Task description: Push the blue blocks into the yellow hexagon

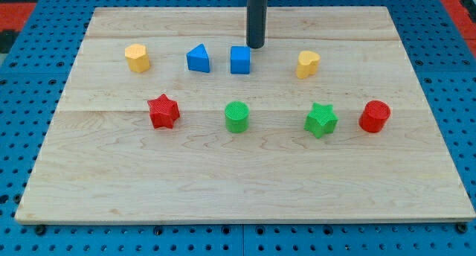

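A yellow hexagon (137, 57) sits at the upper left of the wooden board (245, 185). A blue triangle (198, 59) lies to its right, apart from it. A blue cube (240, 60) lies right of the triangle with a small gap between them. My tip (256, 46) is down at the board just above and to the right of the blue cube, very close to its upper right corner. I cannot tell whether it touches the cube.
A yellow heart-like block (308, 64) lies right of the cube. In a lower row from left to right are a red star (163, 112), a green cylinder (237, 116), a green star (320, 120) and a red cylinder (374, 116). Blue pegboard surrounds the board.
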